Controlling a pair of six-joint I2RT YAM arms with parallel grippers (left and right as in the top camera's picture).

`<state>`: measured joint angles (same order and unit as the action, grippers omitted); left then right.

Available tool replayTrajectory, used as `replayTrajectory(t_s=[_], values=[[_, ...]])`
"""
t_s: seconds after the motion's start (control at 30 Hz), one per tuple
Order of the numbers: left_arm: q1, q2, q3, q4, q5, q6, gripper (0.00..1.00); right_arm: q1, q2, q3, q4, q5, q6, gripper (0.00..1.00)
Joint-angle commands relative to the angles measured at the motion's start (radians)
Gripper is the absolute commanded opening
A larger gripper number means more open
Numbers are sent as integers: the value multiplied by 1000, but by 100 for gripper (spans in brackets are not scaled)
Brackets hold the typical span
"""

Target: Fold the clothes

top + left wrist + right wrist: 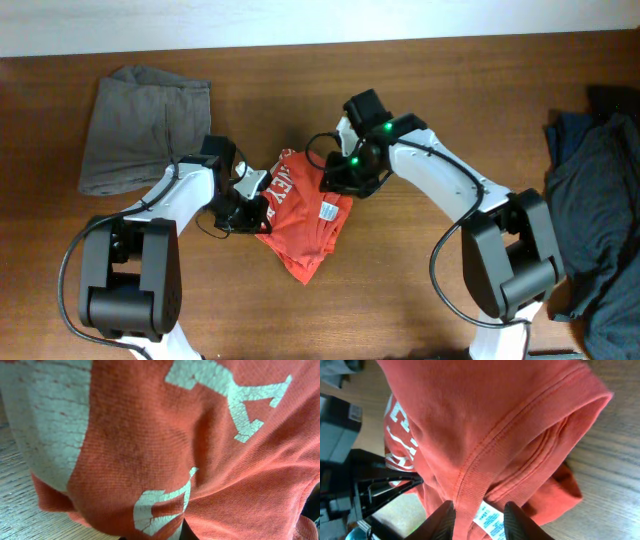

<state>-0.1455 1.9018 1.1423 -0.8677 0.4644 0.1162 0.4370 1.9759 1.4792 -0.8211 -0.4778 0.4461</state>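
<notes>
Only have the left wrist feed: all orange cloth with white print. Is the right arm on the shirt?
Observer: Yes. The right gripper pinches the shirt at its ribbed collar, beside the label.
Operator: Other clothes out?
Observer: A grey-brown garment lies beyond the left arm, apart from the shirt.
Operator: Anything else?
Observer: A dark blue-grey pile sits at the right edge of the overhead view.

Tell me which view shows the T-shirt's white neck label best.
Right wrist: the neck label sits close up beside the ribbed collar, inside the right hand. Overhead shows it only as a tiny white patch on the orange-red T-shirt. Left wrist shows only fabric and lettering, no label.
</notes>
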Motion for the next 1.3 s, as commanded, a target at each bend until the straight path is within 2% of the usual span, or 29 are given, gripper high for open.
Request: replayTrajectory(t_s=[0.0, 0.13, 0.27, 0.4, 0.53, 0.63, 0.83, 1.03, 1.27], values=[[2, -3, -9, -1, -8, 13, 1, 23, 11, -19, 11, 64, 69, 38], [2, -3, -9, -1, -8, 13, 1, 27, 11, -37, 29, 90, 98, 38], [2, -3, -9, -1, -8, 13, 0, 27, 11, -86, 138, 54, 98, 38], [2, -3, -9, -1, -8, 13, 0, 28, 11, -95, 170, 41, 98, 37], [2, -3, -9, -1, -8, 13, 1, 28, 11, -95, 182, 37, 97, 22], [2, -3, -9, -1, -8, 13, 1, 25, 11, -95, 187, 11, 82, 4], [3, -3, -9, -2, -8, 13, 0, -32, -12, -94, 136, 10, 29, 4], [3, -3, -9, -1, -8, 13, 1, -120, -40, -94, -11, 71, 3, 4], [3, -3, -9, -2, -9, 13, 0, -128, -40, -95, -103, 126, -30, 4]])
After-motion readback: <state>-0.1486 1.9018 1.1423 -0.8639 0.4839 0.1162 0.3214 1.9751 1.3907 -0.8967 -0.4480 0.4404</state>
